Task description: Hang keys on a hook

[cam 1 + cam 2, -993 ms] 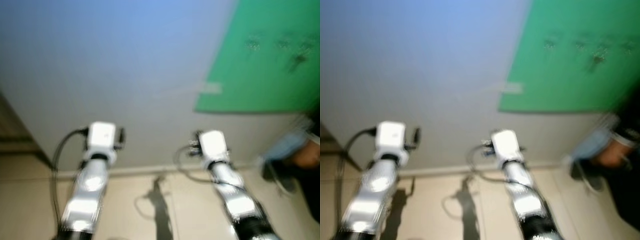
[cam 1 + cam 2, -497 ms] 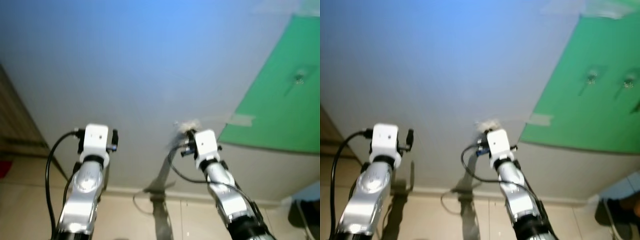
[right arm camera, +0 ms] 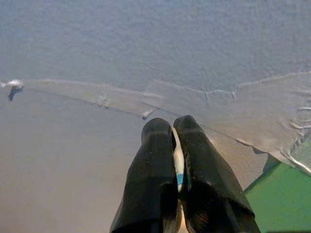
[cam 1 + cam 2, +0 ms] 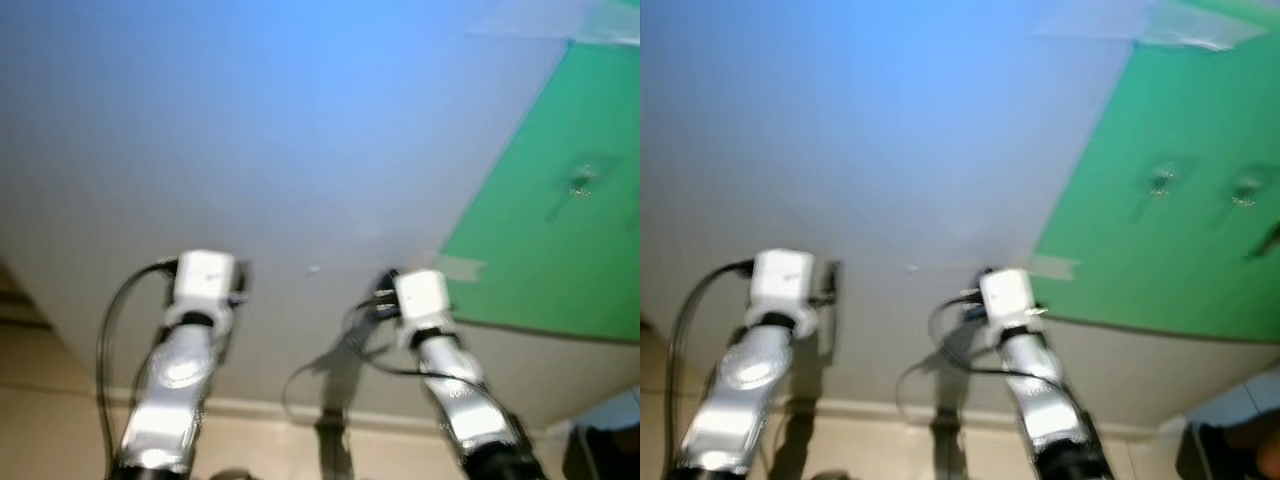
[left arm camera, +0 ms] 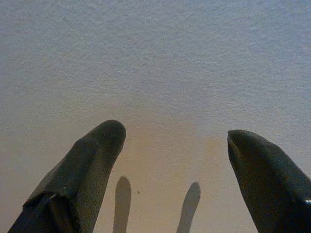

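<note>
You have the pick-up behind you; the hanging is not yet done. Your right gripper [image 3: 174, 131] is pressed together on a thin pale item with a blue band, seen as a sliver between the two black fingers [image 3: 150, 165]. I judge this to be the keys [image 3: 179, 162] or their tag; the metal itself is hidden, so I cannot confirm a key shape. The grip sits deep between the fingers, and nothing visibly dangles below them in the wrist view.

That gripper faces bare grey wall [image 4: 250, 130], just beside the lower left corner of the green panel [image 4: 560, 230]. The panel carries small silvery hooks [image 4: 1160, 182] on its upper part, well apart from the right arm [image 4: 425, 300] and above it. What is left, in my judgement: bring the held item up and across to one hook, slide its loop over, release.

Your left gripper [image 5: 175, 141] is spread wide and empty, pointed at plain wall; the left arm [image 4: 200, 290] is raised alongside the right.

The head views are blurred, so hook shape and the state of the panel's other fittings cannot be read. A strip of tape [image 3: 146, 99] crosses the wall ahead of the right gripper.
</note>
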`<state>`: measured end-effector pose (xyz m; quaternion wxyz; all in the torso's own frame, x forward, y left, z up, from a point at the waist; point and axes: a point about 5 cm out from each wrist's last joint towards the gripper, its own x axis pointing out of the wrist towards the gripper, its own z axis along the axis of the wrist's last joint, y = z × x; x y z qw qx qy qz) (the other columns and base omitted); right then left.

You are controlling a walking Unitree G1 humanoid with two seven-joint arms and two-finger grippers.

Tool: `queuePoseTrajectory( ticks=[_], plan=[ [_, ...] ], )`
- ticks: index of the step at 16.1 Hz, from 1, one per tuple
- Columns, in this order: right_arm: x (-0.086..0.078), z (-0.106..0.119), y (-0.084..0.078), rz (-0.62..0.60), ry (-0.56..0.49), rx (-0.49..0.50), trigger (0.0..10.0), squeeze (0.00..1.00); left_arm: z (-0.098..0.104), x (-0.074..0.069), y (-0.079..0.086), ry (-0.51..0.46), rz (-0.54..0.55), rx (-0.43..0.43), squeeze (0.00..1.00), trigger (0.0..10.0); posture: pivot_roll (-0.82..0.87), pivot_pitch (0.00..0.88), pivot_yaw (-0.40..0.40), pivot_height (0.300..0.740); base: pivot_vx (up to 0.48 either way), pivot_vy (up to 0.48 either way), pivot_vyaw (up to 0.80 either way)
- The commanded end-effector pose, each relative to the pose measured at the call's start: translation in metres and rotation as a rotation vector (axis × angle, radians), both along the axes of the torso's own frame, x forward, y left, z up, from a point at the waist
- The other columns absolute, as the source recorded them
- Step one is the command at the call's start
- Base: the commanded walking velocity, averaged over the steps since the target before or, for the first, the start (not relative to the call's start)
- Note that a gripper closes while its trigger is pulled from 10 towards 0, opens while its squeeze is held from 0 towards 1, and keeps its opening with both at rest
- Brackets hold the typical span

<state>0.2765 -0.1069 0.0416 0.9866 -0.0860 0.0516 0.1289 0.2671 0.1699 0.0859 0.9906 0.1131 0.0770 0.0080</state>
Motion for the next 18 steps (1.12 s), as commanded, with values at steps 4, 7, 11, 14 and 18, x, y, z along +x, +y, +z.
queuePoseTrajectory(
  ticks=[4, 7, 11, 14, 18],
  plan=[
    [0.002, 0.017, -0.017, -0.052, -0.084, -0.013, 10.0, 0.00, 0.014, -0.002, -0.012, -0.081, -0.067, -0.011, 0.00, 10.0, 0.08, 0.000, -0.098, 0.740, 0.000, 0.000, 0.00],
    [-0.019, 0.039, -0.034, -0.081, -0.149, -0.022, 10.0, 0.00, 0.030, -0.027, 0.011, -0.123, -0.047, -0.042, 0.00, 10.0, 0.07, 0.000, -0.082, 0.740, 0.000, 0.000, 0.00],
    [-0.052, 0.046, -0.048, -0.163, -0.098, -0.024, 10.0, 0.00, 0.020, -0.053, 0.019, 0.020, 0.051, -0.132, 0.00, 10.0, 0.05, 0.000, -0.049, 0.740, 0.000, 0.000, 0.00],
    [-0.088, 0.054, -0.060, -0.230, -0.035, -0.069, 10.0, 0.00, 0.019, -0.059, 0.027, 0.076, 0.063, -0.073, 0.00, 10.0, 0.05, 0.000, -0.039, 0.740, 0.000, 0.000, 0.00],
    [-0.105, 0.043, -0.060, -0.264, -0.002, -0.084, 10.0, 0.00, 0.021, -0.050, 0.023, 0.080, -0.026, -0.052, 0.00, 10.0, 0.03, 0.000, -0.002, 0.740, 0.000, 0.000, 0.00]
  ],
)
